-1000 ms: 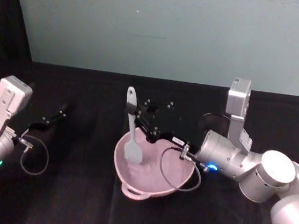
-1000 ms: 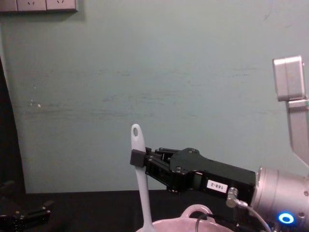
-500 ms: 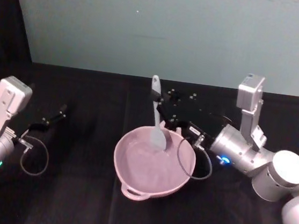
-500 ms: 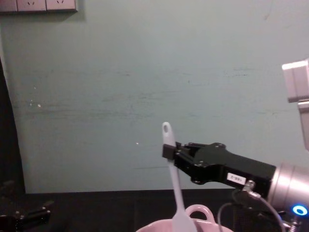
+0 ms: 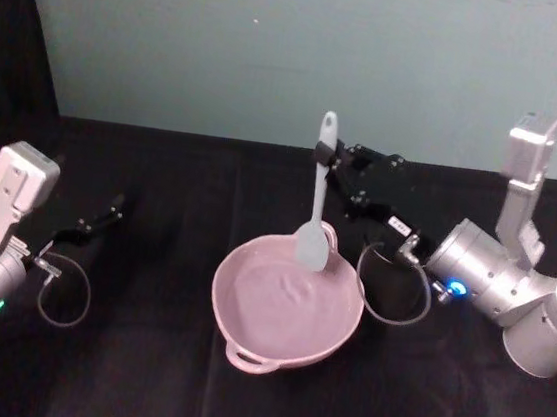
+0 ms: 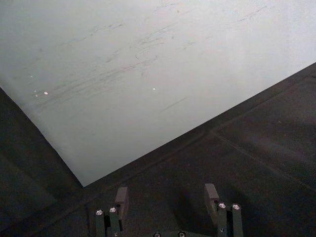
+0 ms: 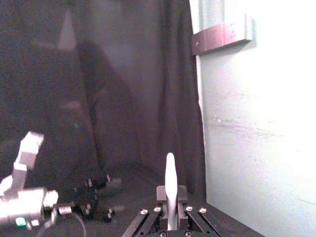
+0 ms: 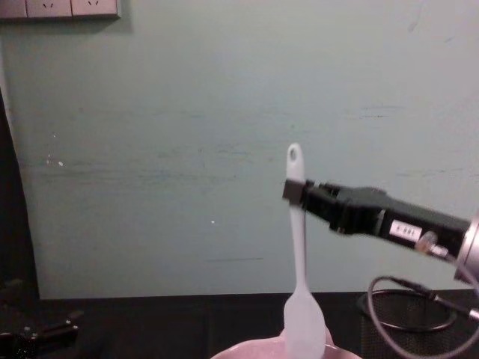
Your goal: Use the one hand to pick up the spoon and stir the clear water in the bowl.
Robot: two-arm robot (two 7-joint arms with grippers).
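Fingers (image 8: 293, 192) of the right gripper (image 5: 323, 154) are pinching the spoon (image 5: 318, 201) high on its handle, just under the hole. Nearest, the bowl (image 5: 242, 353) is sitting with the spoon hanging upright over it, blade at the far rim, seemingly clear of the water. Lifting the spoon out looks to be the step in hand, so the next move is calling for a carry away from the bowl. Farther back, this gripper is reaching in level from the right. The left gripper (image 5: 96, 220) is lying parked, fingers apart, empty.

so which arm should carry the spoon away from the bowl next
Right: the right hand is shut on the spoon, blade hanging at the bowl rim. The left hand sits open, far off to the side.
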